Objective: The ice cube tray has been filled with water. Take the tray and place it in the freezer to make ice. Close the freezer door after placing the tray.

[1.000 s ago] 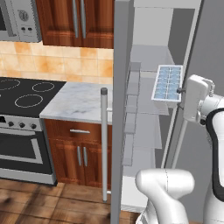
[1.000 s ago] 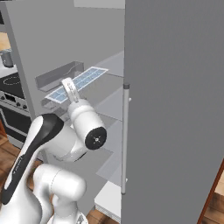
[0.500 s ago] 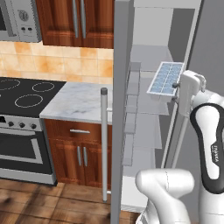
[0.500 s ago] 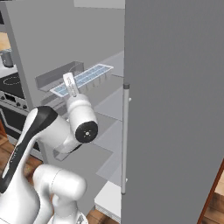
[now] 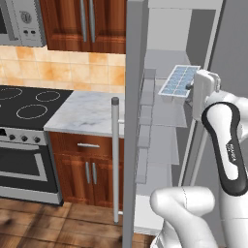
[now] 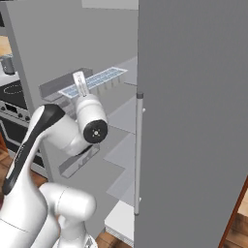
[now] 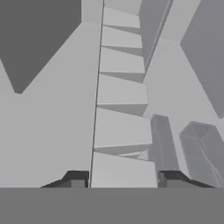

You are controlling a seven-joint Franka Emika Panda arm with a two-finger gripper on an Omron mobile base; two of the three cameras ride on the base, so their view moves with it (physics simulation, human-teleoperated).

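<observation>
The ice cube tray [image 5: 178, 80], white with pale blue water [image 5: 180, 77] in its cells, hangs slightly tilted inside the open freezer [image 5: 167, 58], above a white shelf [image 5: 167, 116]. My gripper [image 5: 191, 87] holds the tray's right end, and the white hand sits just right of it. From the right base, the ice cube tray [image 6: 99, 79] runs left to right behind my gripper [image 6: 80, 85]. The freezer door [image 5: 135, 126] stands wide open, edge-on, with its bar handle [image 5: 115, 160]. In the hand view my gripper [image 7: 122, 178] points along the tray's white cells.
A marble counter [image 5: 87, 114] over brown cabinets and a black stove [image 5: 24, 104] lie left of the open door. The wider grey door [image 6: 193, 121] stays closed on the right, its handle [image 6: 138, 155] close to my arm. Lower white shelves [image 6: 123, 145] sit beneath the tray.
The gripper has carried the tray a little higher and deeper into the freezer. My forearm has swung upright in front of the compartment.
</observation>
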